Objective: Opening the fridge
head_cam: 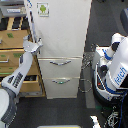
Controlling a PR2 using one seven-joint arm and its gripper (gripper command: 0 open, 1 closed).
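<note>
Where fridge (62, 30) stands, floor (102, 30) apparently dark.

Count, exterior view. 1 fridge (64, 35), white. On it I see 1 large upper door (65, 27), 1 long dark handle (33, 22) down that door's edge on the view's left, and 1 sticker (43, 9) with a green logo. Below the door: 2 drawers (61, 63), each with 1 silver handle (60, 63), so 2 silver handles in total. 1 wooden cabinet (14, 50) on the view's left; its drawer count I cannot tell. My arms in view: 1, ending in 1 claw (34, 46). 1 other white robot (114, 67) on the view's right.
</note>
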